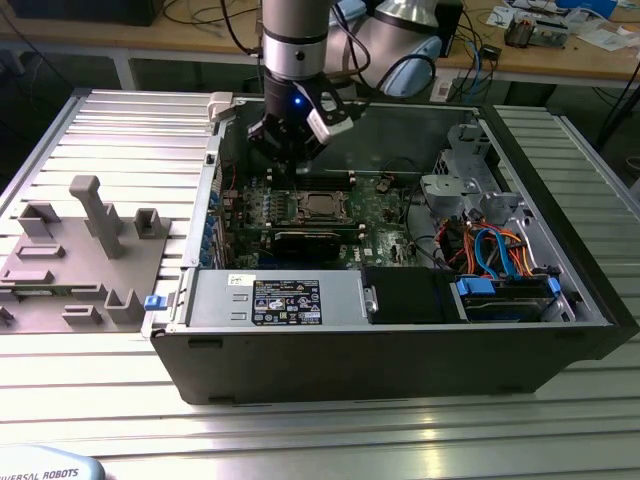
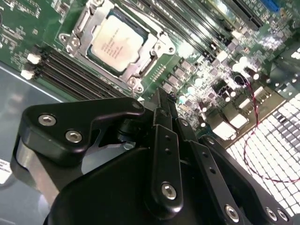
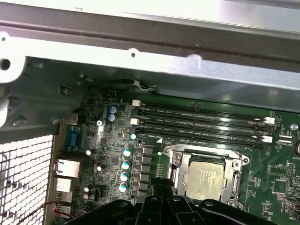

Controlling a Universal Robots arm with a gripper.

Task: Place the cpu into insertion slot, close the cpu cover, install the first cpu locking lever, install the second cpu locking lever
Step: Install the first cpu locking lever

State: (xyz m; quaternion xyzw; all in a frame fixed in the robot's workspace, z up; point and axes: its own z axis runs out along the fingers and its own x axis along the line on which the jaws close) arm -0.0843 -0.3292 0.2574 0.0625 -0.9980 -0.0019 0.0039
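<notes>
The cpu [image 2: 117, 43] lies flat in the insertion slot [image 1: 318, 206] on the green board, silvery top up, and it also appears in the first wrist view [image 3: 206, 178]. The cpu cover [image 2: 157, 55] lies down around it as a silvery frame [image 3: 202, 153], the chip showing through its window. My gripper [image 1: 290, 165] hangs inside the case just above the board, beside the socket on the exterior view's left. Its black fingers come together at the tip [image 2: 162, 96] with nothing between them, a short way off the cover's corner. How the locking levers sit is unclear.
Long black memory slots [image 3: 201, 123] run beside the socket. Capacitors [image 3: 125, 164] and rear ports [image 3: 63, 171] lie next to the gripper. The case wall [image 3: 140, 61], a drive cage with cables [image 1: 500, 250] and a power supply [image 1: 285, 300] enclose the board. A grey fixture [image 1: 90, 240] stands outside.
</notes>
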